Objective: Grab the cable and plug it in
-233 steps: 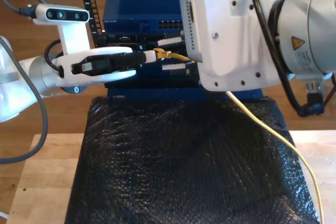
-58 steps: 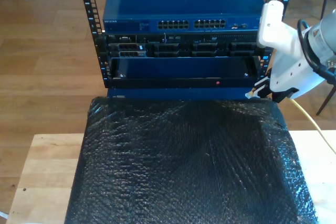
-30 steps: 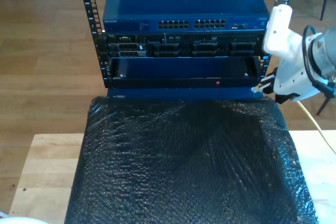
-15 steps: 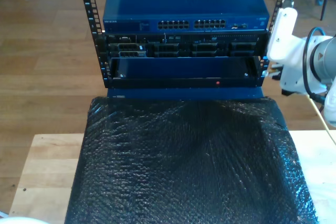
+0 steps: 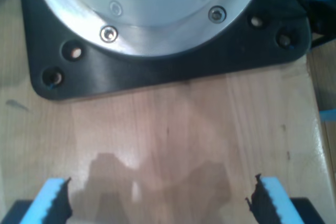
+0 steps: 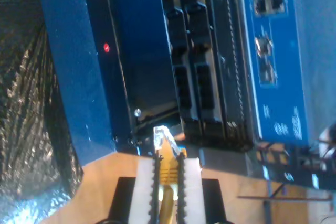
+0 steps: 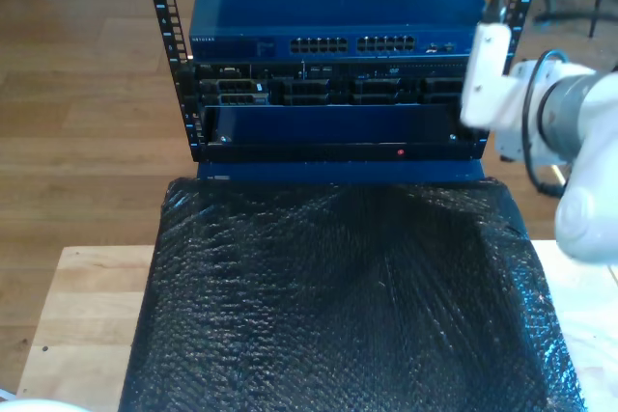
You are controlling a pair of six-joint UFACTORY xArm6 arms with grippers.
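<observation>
My second gripper (image 6: 168, 162) is shut on the yellow cable (image 6: 168, 174), whose clear plug (image 6: 161, 136) sticks out past the white fingers (image 6: 143, 187). The plug points at the lower black port blocks (image 6: 197, 98) near one end of the blue rack gear. In the exterior view the second arm (image 7: 541, 123) hangs at the view's right, beside the right end of the rack (image 7: 333, 94). My first gripper (image 5: 163, 205) is open over bare wood, its blue-padded fingertips (image 5: 55, 198) wide apart with nothing between them.
A blue switch (image 7: 333, 7) with a row of ports (image 7: 357, 44) tops the rack. A black bubble-wrap mat (image 7: 348, 306) covers the wooden table (image 7: 87, 315). A black base plate (image 5: 157, 72) with a silver flange lies just ahead of my first gripper.
In the exterior view the second arm has come down and swung out towards the rack's right end, carrying the cable. The other arm, seen beside the plug 7.8 s ago, has left that view.
</observation>
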